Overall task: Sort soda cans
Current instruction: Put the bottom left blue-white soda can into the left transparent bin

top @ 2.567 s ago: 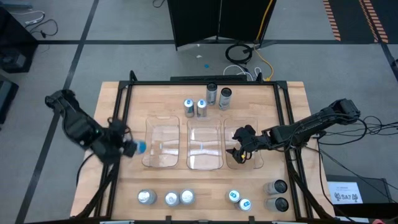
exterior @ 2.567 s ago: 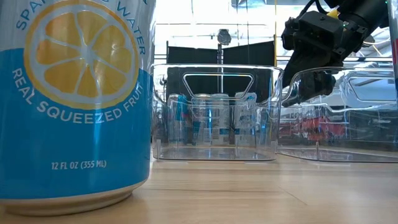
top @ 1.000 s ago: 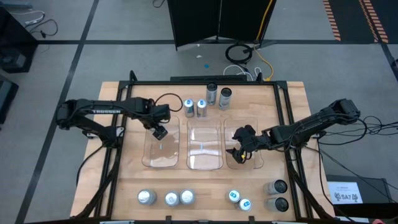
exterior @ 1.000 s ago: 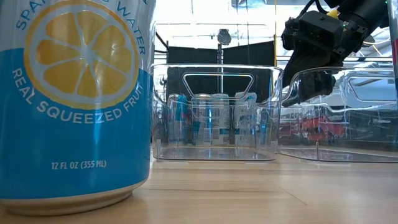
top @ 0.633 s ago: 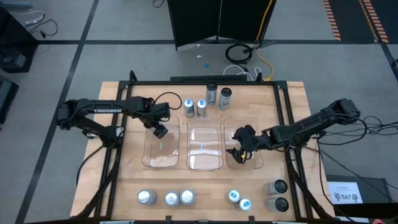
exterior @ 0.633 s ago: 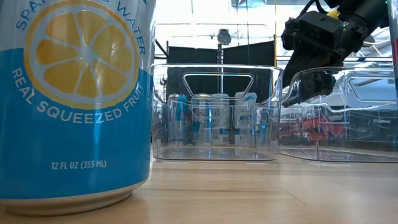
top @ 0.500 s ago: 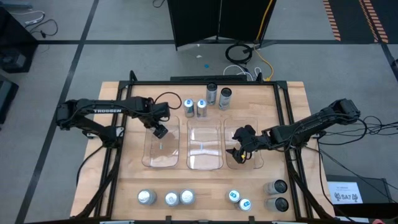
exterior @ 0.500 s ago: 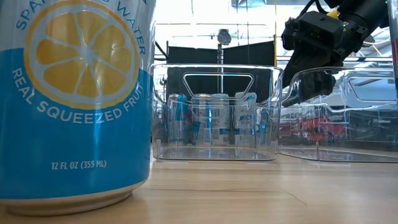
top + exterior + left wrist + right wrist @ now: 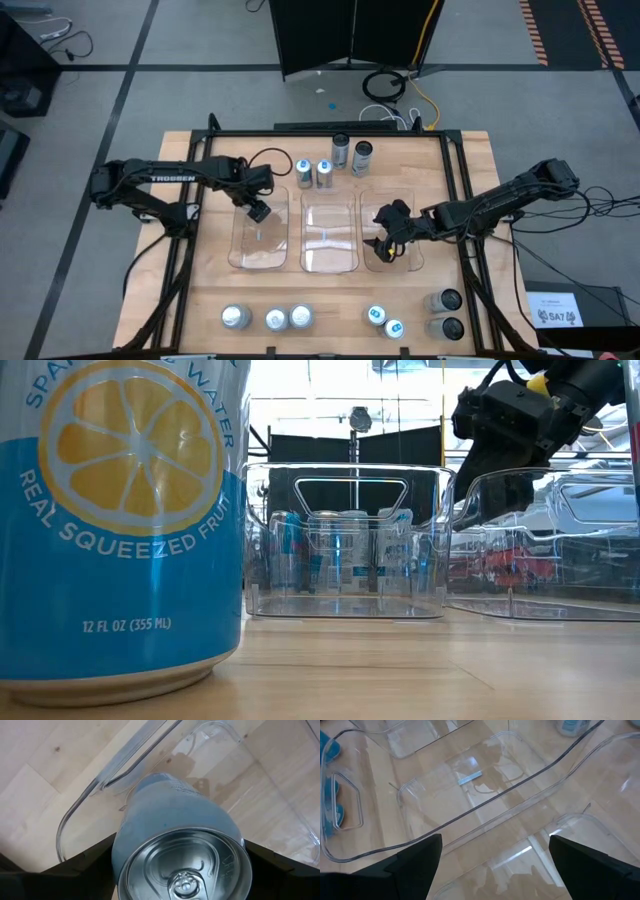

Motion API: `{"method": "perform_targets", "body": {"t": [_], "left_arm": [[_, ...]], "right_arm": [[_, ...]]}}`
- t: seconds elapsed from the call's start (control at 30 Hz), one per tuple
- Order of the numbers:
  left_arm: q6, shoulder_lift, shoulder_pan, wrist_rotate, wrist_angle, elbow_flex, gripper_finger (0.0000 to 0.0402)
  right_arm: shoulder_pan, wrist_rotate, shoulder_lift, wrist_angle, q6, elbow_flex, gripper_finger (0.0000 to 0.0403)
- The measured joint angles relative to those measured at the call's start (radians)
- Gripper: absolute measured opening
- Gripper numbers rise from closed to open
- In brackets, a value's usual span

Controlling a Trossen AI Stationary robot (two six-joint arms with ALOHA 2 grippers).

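Gripping a pale blue can between its fingers, the left gripper hangs over the left bin; releasing off-centre could tip it onto the rim directly below. The right gripper, open and empty, waits above the right bin.

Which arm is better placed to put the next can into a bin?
The left. Its gripper already holds a silver-topped can above the left bin, so it likely only needs to lower and release. The right gripper hangs open and empty over the right bin.
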Motion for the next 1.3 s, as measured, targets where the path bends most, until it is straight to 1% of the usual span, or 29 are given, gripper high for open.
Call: {"method": "perform_targets", "body": {"t": [0.4, 0.5, 0.6, 0.77, 0.83, 0.93, 1.03, 1.2, 1.3], "left_arm": [[-0.002, 0.001, 0.0, -0.008, 0.011, -0.001, 0.0321], [-0.027, 0.001, 0.0, -0.012, 0.012, -0.001, 0.0322], [-0.028, 0.001, 0.0, -0.021, 0.02, -0.002, 0.0339], [-0.005, 0.004, 0.0, -0.032, 0.025, -0.004, 0.0389], [0.004, 0.003, 0.0, -0.029, 0.022, -0.004, 0.0395], [0.006, 0.003, 0.001, -0.027, 0.017, -0.004, 0.0393], [0.008, 0.003, 0.0, -0.024, -0.02, 0.01, 0.0392], [0.008, 0.002, 0.001, -0.021, -0.111, 0.069, 0.0392], [0.006, 0.0, 0.0, -0.029, -0.169, 0.11, 0.0392]], "right_arm": [[0.0, -0.002, 0.0, 0.01, 0.0, 0.0, 0.0361], [0.0, -0.002, 0.0, 0.01, 0.0, 0.0, 0.0361], [0.0, -0.002, 0.0, 0.009, 0.0, 0.0, 0.0361], [0.0, -0.003, 0.0, 0.009, 0.0, 0.0, 0.0361], [0.0, -0.003, 0.0, 0.009, 0.0, 0.0, 0.0361], [0.0, -0.002, 0.0, 0.008, 0.0, 0.0, 0.0361], [0.0, -0.003, -0.009, 0.006, 0.001, 0.0, 0.0361], [0.0, -0.001, -0.054, 0.03, 0.001, 0.0, 0.0361], [0.0, 0.029, -0.086, 0.067, 0.001, 0.001, 0.0361]]}}
